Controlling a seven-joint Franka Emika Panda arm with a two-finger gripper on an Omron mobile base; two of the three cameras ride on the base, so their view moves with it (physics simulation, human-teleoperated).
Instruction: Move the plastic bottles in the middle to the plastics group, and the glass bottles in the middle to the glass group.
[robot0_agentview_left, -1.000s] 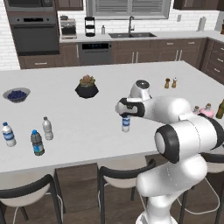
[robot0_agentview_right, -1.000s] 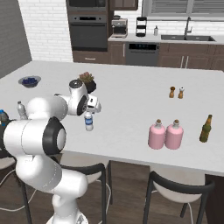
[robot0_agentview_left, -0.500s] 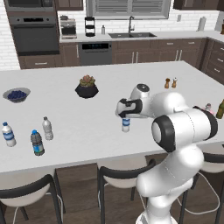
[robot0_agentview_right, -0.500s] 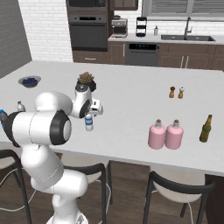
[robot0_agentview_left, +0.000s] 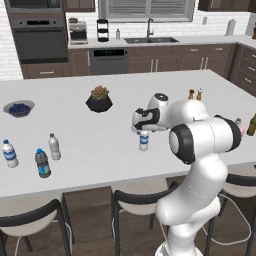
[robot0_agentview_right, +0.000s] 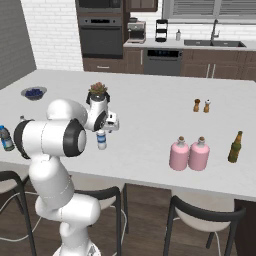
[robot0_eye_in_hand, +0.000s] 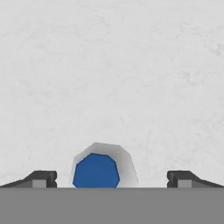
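Simulated kitchen, evenly lit. White stone island counter (robot0_agentview_left: 100, 145) in foreground; dark metal stools (robot0_agentview_left: 142, 210) tucked along near edge; wood plank floor (robot0_agentview_left: 90, 220) beneath. Dark brown cabinets (robot0_agentview_left: 165, 62) along far wall, with sink and tap (robot0_agentview_left: 149, 32), dishwasher (robot0_agentview_left: 109, 61), built-in black oven (robot0_agentview_left: 39, 42) at left. White brick wall (robot0_agentview_right: 52, 35); shuttered window (robot0_agentview_left: 145, 9) above sink. Grey wall (robot0_agentview_right: 15, 45) at far left.

My arm (robot0_agentview_left: 200, 150) is made of glossy white rounded shells, thick like tubes, and each joint has a dark grey ring with a round flat cap on its side. At the end I see a white wrist block with a black band (robot0_agentview_right: 102, 119). The gripper (robot0_eye_in_hand: 112, 177) has two small dark grey finger tips (robot0_eye_in_hand: 41, 178) with lighter grey pads.
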